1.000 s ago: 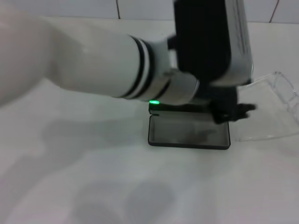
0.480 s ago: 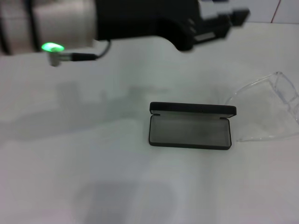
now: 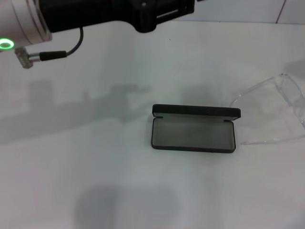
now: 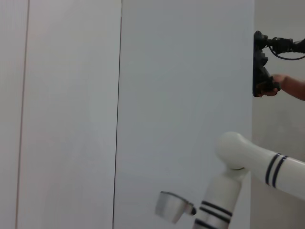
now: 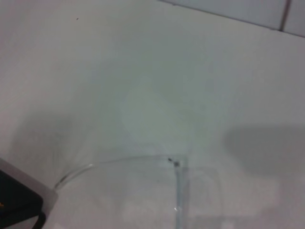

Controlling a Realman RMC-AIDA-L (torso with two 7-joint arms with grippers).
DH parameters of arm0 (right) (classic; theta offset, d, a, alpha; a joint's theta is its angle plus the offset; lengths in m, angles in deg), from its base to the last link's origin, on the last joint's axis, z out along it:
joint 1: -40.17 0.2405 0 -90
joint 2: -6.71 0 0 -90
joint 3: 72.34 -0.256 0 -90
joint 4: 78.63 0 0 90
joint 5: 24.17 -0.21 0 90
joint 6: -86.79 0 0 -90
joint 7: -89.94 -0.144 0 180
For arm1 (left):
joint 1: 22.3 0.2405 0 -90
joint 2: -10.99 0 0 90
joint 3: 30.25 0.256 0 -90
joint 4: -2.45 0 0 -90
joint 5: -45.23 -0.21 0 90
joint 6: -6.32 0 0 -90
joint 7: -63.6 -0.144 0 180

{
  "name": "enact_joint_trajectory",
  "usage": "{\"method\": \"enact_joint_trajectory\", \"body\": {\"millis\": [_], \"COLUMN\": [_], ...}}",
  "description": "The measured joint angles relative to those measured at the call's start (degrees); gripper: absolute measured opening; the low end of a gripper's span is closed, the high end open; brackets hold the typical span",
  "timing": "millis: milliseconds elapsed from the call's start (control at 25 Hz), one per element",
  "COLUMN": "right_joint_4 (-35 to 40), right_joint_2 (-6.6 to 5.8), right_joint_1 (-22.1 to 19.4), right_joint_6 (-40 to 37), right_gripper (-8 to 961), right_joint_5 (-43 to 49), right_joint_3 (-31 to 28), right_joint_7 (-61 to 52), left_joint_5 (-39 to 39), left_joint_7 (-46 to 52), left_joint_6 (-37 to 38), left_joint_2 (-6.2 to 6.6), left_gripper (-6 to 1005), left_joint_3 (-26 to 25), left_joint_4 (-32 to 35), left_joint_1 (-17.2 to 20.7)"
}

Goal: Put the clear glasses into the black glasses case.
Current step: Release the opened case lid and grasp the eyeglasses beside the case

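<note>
Left gripper: mounted on the white and black left arm, which crosses the upper left of the head view high above the table; the fingertips run off the top edge, so whether they are released or clenched cannot be told, and nothing shows in their hold. A green ring light glows on the arm's silver wrist section, with a short plug and black cable just beside it. Right gripper: not visible in any view. Slim rectangular matte black hinged glasses case: lies open near the middle of the white table, grey-lined tray facing up, lid standing along the far edge; tray empty. In the right wrist view one black corner of the case shows at the picture's edge. Fully transparent colourless plastic wraparound glasses: rest on the table to the right of the case, outside it, one clear arm reaching towards the case's far right corner, the other lying near its near right corner; contact with the case cannot be told. The right wrist view shows a clear arm and hinge of the glasses on the white surface. Left wrist view: pale wall panels and a white robot arm with black bands.
</note>
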Motion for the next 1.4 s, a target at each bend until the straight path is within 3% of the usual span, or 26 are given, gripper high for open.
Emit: {"method": "enact_joint_trajectory", "body": {"millis": [360,760,1400], "right_joint_4": [-11.81,-18.19,-20.14], "right_joint_2": [0.31,0.89,2.29], "right_joint_1": [4.68,6.64,6.77], "right_joint_6": [7.55,12.46,17.07], "right_gripper": [667,664,629], "right_joint_5": [0.25,0.51,5.05], "right_joint_3": [7.18,10.28,11.13], "right_joint_7": [0.0,-0.09,-0.08], "left_joint_5": [-0.3,0.09,-0.09], "left_joint_7": [-1.74,-3.62,-6.46], "left_joint_6": [0.3,0.67,2.79], "left_joint_2": [0.0,0.0,0.0], "left_gripper": [420,410,394], "left_joint_3": [0.17,0.11,1.26], "left_joint_4": [-4.15,-5.77,-7.46], "left_joint_1": [-1.15,-1.38,-1.11]}}
